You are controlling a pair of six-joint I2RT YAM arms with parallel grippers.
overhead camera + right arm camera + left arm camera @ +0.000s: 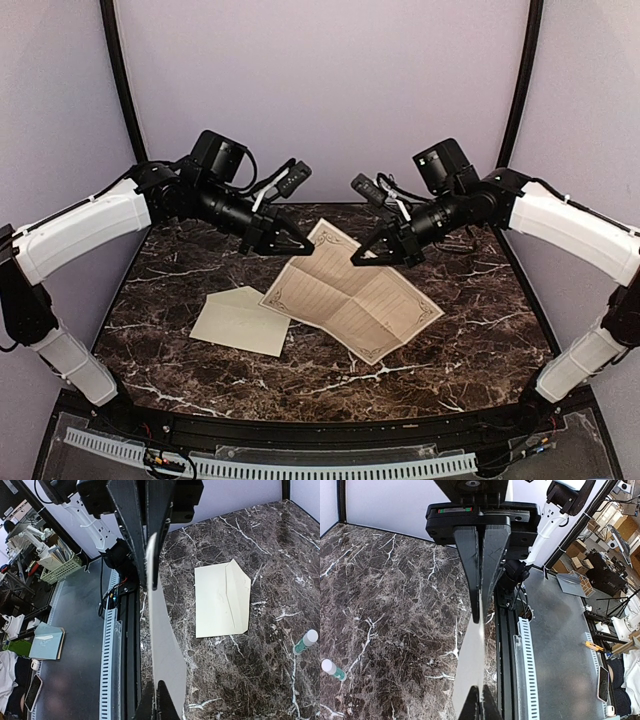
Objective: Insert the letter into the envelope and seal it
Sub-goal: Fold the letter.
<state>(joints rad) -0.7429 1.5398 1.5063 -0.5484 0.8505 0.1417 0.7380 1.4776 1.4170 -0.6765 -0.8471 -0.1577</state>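
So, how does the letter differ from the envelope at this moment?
The letter carries printed lines and a dark border; the envelope is plain cream. The letter shows fold creases and looks larger than the envelope. The left gripper and the right gripper pinch the letter at its far edge; the envelope lies flat on the table, untouched. Both are thin paper.

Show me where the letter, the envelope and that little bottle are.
the letter (pixel 350 300), top external view, on its creased middle.
the envelope (pixel 220 600), right wrist view, middle of its face.
the little bottle (pixel 304 643), right wrist view, on its body.
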